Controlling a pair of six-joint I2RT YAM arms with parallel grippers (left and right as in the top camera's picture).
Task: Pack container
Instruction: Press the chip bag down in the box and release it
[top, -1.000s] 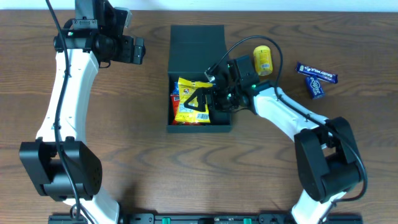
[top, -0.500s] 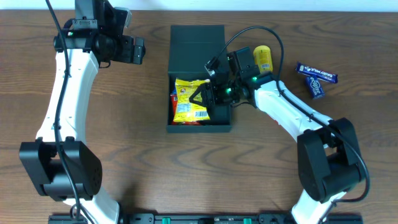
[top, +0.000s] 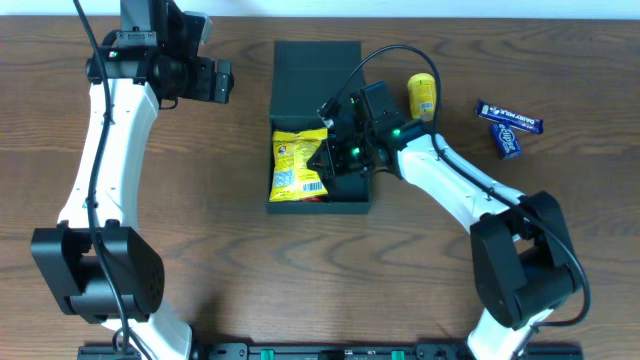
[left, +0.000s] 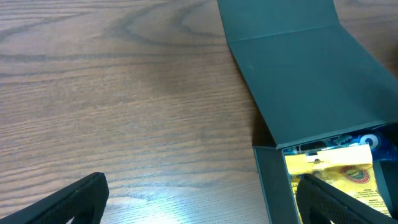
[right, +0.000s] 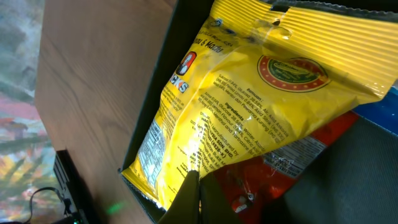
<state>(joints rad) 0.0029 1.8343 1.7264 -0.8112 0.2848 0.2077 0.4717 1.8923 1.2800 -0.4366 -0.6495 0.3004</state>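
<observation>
The brown wood-grain table (top: 230, 250) carries a small yellow pack (top: 422, 96) with a red mark, lying near its right rear part. Further right lie two dark blue wrapped bars, the longer one (top: 508, 116) with white lettering and the shorter one (top: 506, 141) touching its near side. A black rail (top: 330, 351) runs along the table's front edge.

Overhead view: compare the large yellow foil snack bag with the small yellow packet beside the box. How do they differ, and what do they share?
Size: the large yellow foil snack bag is far bigger than the small yellow packet. Place: the bag lies inside the dark rectangular cardboard box; the packet lies outside on the brown wooden table. Shape: the bag is broad and flat; the packet is narrow and rounded. Both are yellow.
</observation>
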